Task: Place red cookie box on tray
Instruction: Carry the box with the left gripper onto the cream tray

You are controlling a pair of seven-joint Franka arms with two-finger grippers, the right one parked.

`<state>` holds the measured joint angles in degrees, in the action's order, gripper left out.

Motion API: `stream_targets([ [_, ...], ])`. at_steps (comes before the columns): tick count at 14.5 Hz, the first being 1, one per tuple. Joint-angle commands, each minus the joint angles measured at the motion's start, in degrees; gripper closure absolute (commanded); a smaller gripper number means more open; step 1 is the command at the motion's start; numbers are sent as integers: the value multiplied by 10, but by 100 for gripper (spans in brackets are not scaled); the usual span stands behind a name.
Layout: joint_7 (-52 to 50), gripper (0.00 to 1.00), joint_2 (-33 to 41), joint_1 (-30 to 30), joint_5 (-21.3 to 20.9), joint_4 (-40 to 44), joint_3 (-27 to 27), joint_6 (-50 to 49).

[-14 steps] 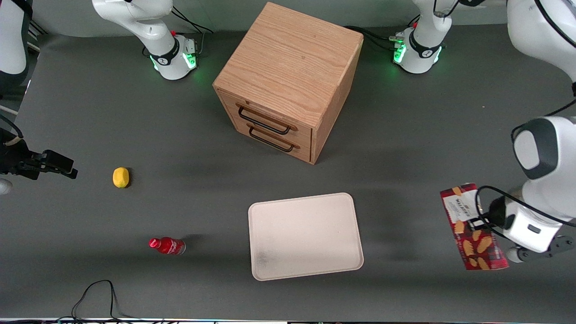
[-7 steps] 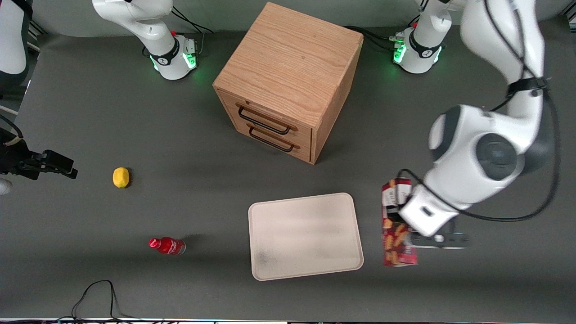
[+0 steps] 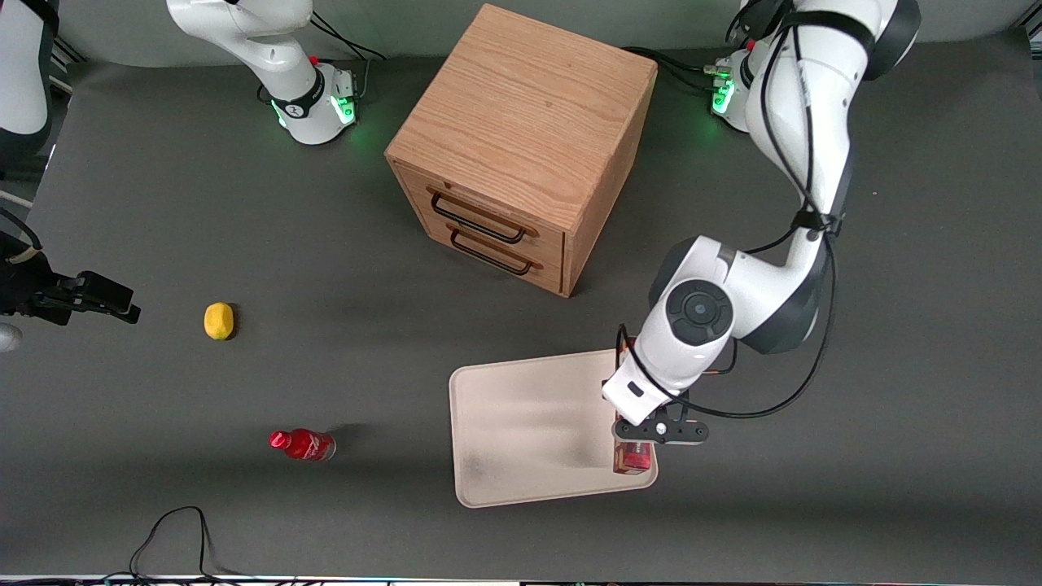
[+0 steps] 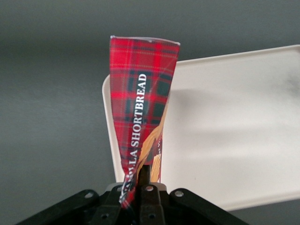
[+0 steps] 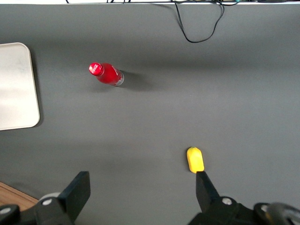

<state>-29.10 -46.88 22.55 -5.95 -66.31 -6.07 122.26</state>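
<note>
Change: over the last second the left arm has swung in from the working arm's end of the table, carrying the red cookie box (image 3: 633,457) from well clear of the tray (image 3: 521,423) to a spot above the tray's edge on that same side.
Meaning for the task: transport looks nearly done — what remains, by judgement, is a short shift toward the tray's middle, a lowering and a release.
Gripper: the left gripper (image 3: 643,435) hangs over the tray's rim nearest the working arm; its jaws are clamped on the box, which the wrist view shows pinched between the fingers (image 4: 144,174).
Box: in the wrist view the red cookie box (image 4: 140,117) hangs on edge, its tartan side with the "SHORTBREAD" lettering showing, partly over the tray (image 4: 234,131) and partly over bare table. Whether its low end touches the tray yet cannot be told.
Risk: released here, the long box could tip across the rim rather than lie flat inside.
Tray contents: nothing rests on it — only a faint grey smudge near one corner.
Drawer cabinet (image 3: 521,146): both drawers shut, contents hidden.
Elsewhere: a small red bottle (image 3: 303,444) and a yellow lemon-like object (image 3: 218,320) lie toward the parked arm's end.
</note>
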Motion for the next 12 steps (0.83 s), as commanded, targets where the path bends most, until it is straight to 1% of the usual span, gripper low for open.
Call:
stream_targets([
  [1,-56,100,-15,5,-24,-32,1,59],
  [5,-84,100,-37,5,-29,-37,1,66],
  [7,-117,100,-41,2,-28,-37,1,66],
  [8,-114,21,-41,1,-33,-39,2,68],
  [9,-113,0,-40,2,-45,-42,2,81],
  [10,-118,0,-40,2,-53,-42,2,90],
  [12,-123,0,-38,3,-45,-42,2,94],
])
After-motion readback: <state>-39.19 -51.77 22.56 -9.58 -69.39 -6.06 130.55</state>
